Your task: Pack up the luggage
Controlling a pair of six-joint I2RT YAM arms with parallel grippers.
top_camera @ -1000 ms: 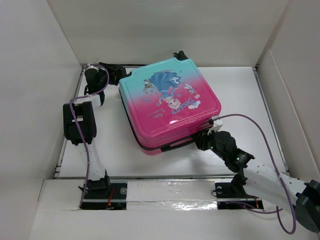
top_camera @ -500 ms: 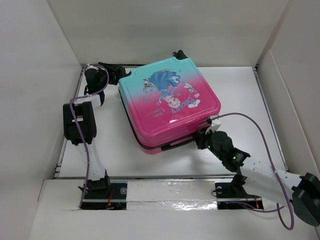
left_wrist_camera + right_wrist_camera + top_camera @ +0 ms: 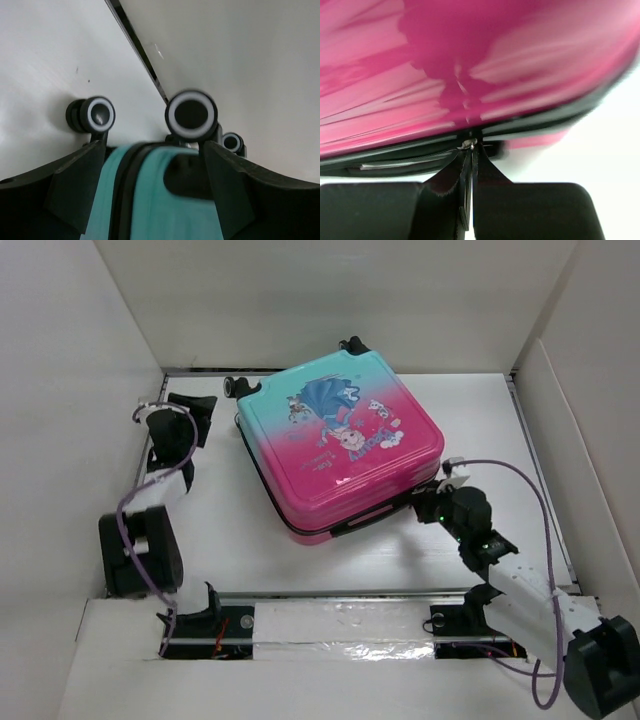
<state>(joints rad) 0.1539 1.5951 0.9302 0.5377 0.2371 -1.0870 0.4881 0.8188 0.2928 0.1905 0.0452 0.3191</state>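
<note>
The luggage (image 3: 340, 445), a closed pink-to-teal suitcase with a princess print, lies flat mid-table, its wheels (image 3: 236, 386) at the far side. My right gripper (image 3: 425, 506) is at its near right edge, shut on the metal zipper pull (image 3: 468, 145) at the black zip seam under the pink shell (image 3: 470, 60). My left gripper (image 3: 205, 410) is open and empty, a little left of the far-left teal corner (image 3: 150, 200). Its fingers (image 3: 75, 185) frame that corner without touching it. Three wheels (image 3: 191, 114) show beyond them.
White walls enclose the table on the left, back and right. A dark metal strip (image 3: 140, 50) runs along the back wall's foot. A taped rail (image 3: 340, 625) crosses the near edge between the arm bases. Purple cables (image 3: 520, 490) loop off both arms.
My left arm has pulled back to the left and nearer, away from the far-left corner. My right gripper has moved right along the near edge, and the suitcase has shifted slightly right.
</note>
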